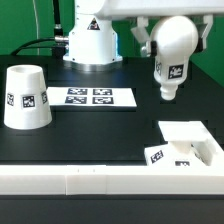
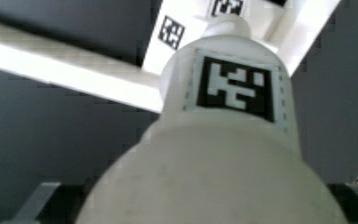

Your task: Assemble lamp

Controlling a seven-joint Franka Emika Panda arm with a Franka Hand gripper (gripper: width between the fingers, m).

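My gripper is shut on the round body of the white bulb and holds it in the air at the exterior view's right, neck and tag pointing down. The flat square base lies below it on the table, a little nearer the front. The tapered shade stands mouth down at the exterior view's left. In the wrist view the bulb fills the frame between my dark fingers. Its tagged neck points toward the base.
The marker board lies flat on the black table between the shade and the bulb. A white rail runs along the front edge and also shows in the wrist view. The arm's white pedestal stands at the back.
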